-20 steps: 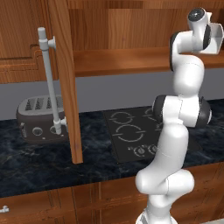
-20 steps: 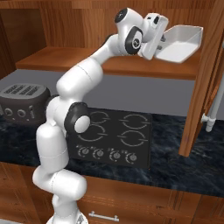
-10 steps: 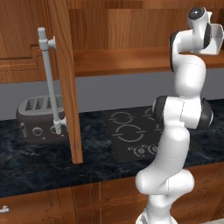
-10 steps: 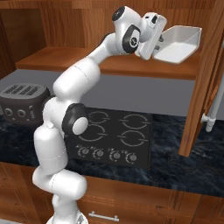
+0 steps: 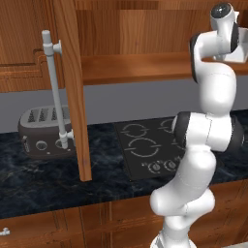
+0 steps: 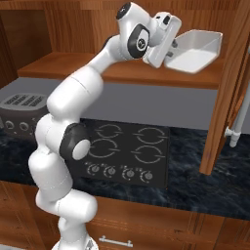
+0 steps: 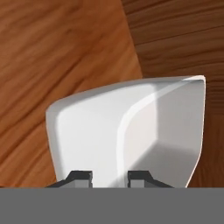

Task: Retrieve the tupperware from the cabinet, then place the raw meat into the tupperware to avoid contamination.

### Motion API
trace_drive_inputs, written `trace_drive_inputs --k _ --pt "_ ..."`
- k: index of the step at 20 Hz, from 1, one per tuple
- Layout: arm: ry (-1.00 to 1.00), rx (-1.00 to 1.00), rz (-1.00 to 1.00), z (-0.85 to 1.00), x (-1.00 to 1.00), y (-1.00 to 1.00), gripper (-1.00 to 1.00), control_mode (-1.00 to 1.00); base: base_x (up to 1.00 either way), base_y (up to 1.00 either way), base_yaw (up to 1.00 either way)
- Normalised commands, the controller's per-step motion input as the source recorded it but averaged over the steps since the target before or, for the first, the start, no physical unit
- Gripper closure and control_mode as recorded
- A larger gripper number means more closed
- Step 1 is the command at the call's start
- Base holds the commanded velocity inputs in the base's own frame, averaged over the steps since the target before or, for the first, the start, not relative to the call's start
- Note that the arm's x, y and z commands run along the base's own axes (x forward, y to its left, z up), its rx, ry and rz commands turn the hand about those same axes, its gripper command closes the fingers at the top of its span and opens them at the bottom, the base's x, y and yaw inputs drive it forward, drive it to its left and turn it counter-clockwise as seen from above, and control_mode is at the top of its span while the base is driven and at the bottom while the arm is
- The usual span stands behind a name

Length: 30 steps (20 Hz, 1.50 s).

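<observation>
Tupperware (image 6: pixel 195 52): over the last second it has drifted slightly leftward and outward in the right base view, along with the hand; its tilt looks unchanged. It sits clear above the cabinet shelf (image 6: pixel 97 68), inside the open cabinet (image 5: pixel 145 34), near the right-hand open door (image 6: pixel 229 93). The tub is tipped, open side facing up and toward the camera in the right base view, the far wall raised. It is roughly square, so no clear long axis can be told. In the hand view the tub's near wall runs between the two dark fingertips (image 7: pixel 78 177), hollow to the right.

Gripper (image 6: pixel 172 49): jaws narrow, clamped on the tub's near wall, one finger inside and one outside.

Arm reaches up from the base, wrist at shelf height. Below: black cooktop (image 6: pixel 127 151) on the dark stone counter (image 5: pixel 43 184), grey toaster (image 5: pixel 43 133) at the left, behind the left open door (image 5: pixel 72 92) with its grey bar handle (image 5: pixel 54 92).
</observation>
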Motion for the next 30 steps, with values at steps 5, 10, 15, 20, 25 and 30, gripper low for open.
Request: trace_drive_inputs --k 5,10,15,20,25,30 --pt "0.00 0.00 -0.01 0.00 -0.41 0.27 1.00 -1.00 0.00 0.00 0.00" --pt "0.00 0.00 -0.01 0.05 -0.56 0.22 1.00 -1.00 0.00 0.00 0.00" --pt "0.00 0.00 0.00 0.12 -0.64 0.20 1.00 -1.00 0.00 0.00 0.00" --pt "0.00 0.00 0.00 0.10 -0.69 0.22 1.00 -1.00 0.00 0.00 0.00" --pt "-0.01 0.00 0.00 0.17 -0.76 0.27 1.00 -1.00 0.00 0.00 0.00" --pt "0.00 0.00 0.00 0.05 -0.76 0.30 1.00 -1.00 0.00 0.00 0.00"
